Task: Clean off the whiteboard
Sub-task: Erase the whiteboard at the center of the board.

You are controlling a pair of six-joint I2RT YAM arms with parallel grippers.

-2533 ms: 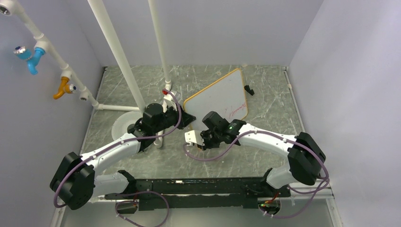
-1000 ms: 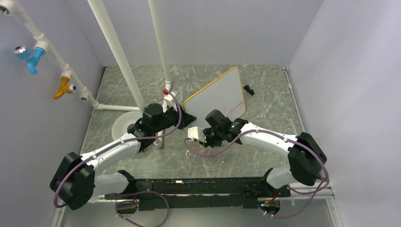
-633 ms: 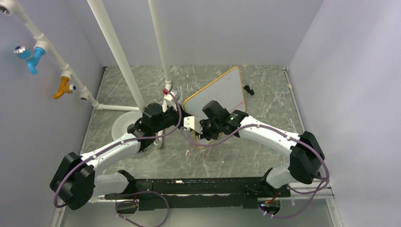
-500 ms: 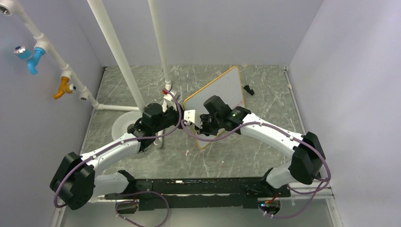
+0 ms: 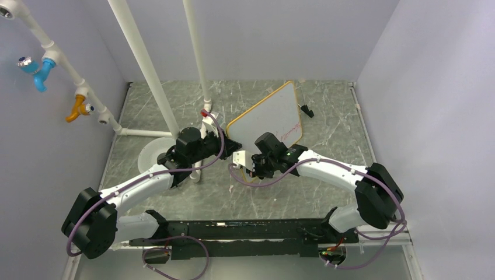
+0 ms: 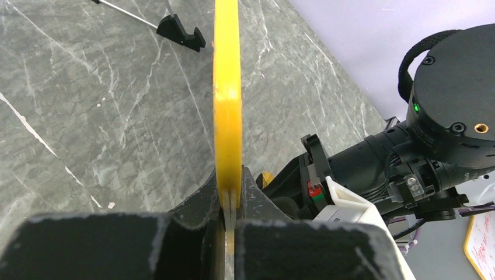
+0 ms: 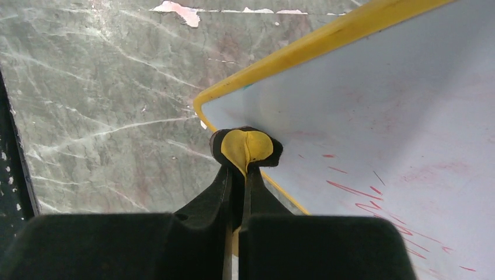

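Right gripper point(image 7: 236, 175) swept back to whiteboard's point(image 5: 274, 116) near corner, jaws pinching yellow wipe point(image 7: 246, 146). Left gripper point(image 6: 229, 198) jaws clamp its frame, tilted off tabletop point(image 5: 333, 128). Red scrawl point(image 7: 373, 204) remains; erasing looks unfinished.

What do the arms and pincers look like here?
The left arm and right arm have white links, bulky black joints and lilac cables. The left pincer and right pincer are matte black with tapering fingers. A green light marks the right wrist.
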